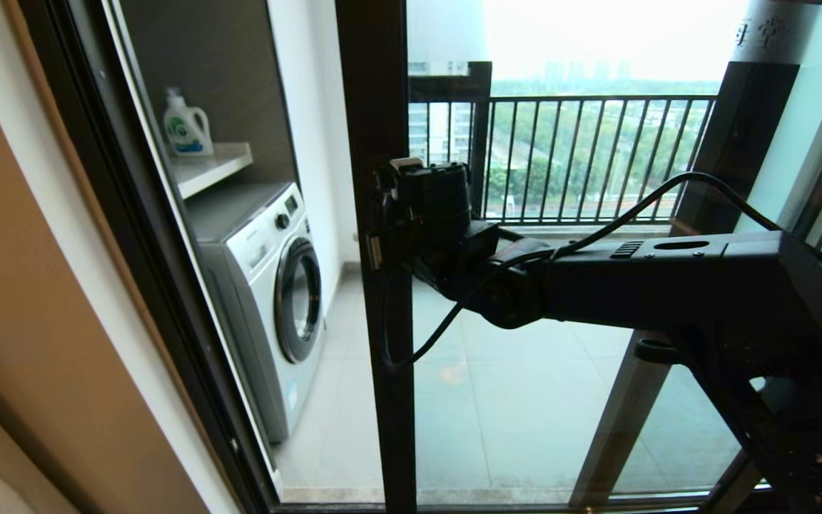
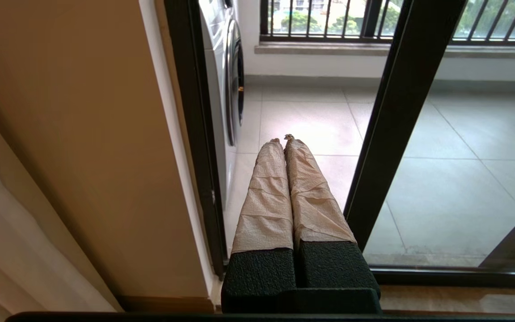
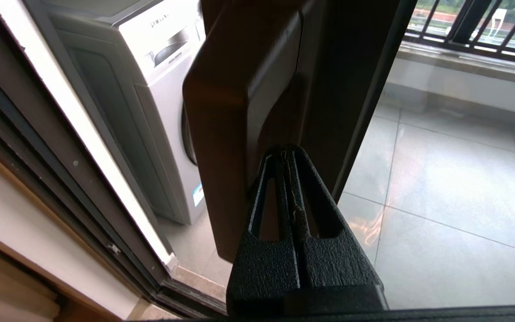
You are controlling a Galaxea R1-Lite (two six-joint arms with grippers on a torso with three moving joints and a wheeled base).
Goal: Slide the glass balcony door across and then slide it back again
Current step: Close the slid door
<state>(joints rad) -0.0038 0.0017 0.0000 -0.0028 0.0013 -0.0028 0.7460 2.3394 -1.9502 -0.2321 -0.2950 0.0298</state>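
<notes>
One glass balcony door (image 1: 375, 300) stands partly slid across, its dark upright between the gap on the washing-machine side and the railing side. One washing machine (image 1: 268, 285) sits beyond the gap, with one detergent bottle (image 1: 186, 125) on the shelf (image 1: 215, 164) above it. The right end effector (image 3: 286, 154) is pressed fully together, tips touching the protruding handle (image 3: 266, 89) on the door's upright; the head view shows only its arm reaching there. The left end effector (image 2: 283, 141), seen only in its own wrist view, has both paper-wrapped fingers (image 2: 266, 197) closed together, holding nothing, pointing into the gap beside the door frame (image 2: 195, 134).
</notes>
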